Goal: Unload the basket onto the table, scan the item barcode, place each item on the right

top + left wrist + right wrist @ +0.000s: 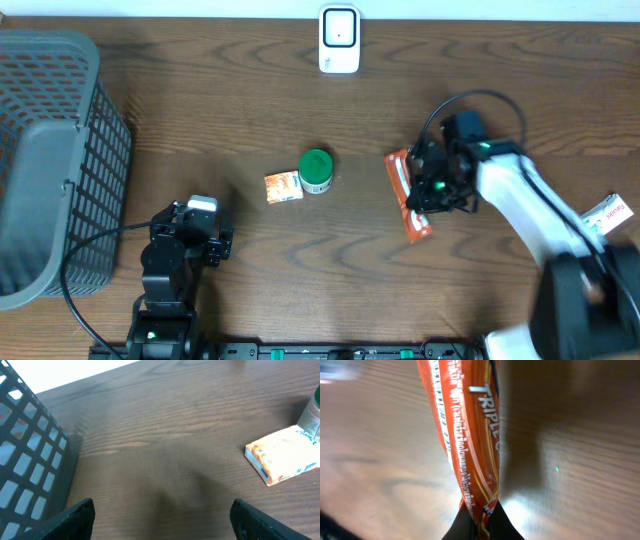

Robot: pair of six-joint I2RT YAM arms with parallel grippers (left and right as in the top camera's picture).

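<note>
Near left, beside basket (40,170): left gripper (198,228), fingers spread wide above bare table (300,270). Near right edge: white box (608,213). Farther in, right of middle: right gripper (428,192), pressed tight on edge of orange packet (400,172). Left of packet, mid-table: small box (283,187), just beside green-capped bottle (317,171). At far edge, well apart from packet: white scanner (339,40).

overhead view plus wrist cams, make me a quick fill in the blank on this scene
The right gripper is shut on the ___ packet.
The left gripper is ___, holding nothing.
The small box lies beside a jar with a ___ lid.
Missing words: orange, open, green.
</note>
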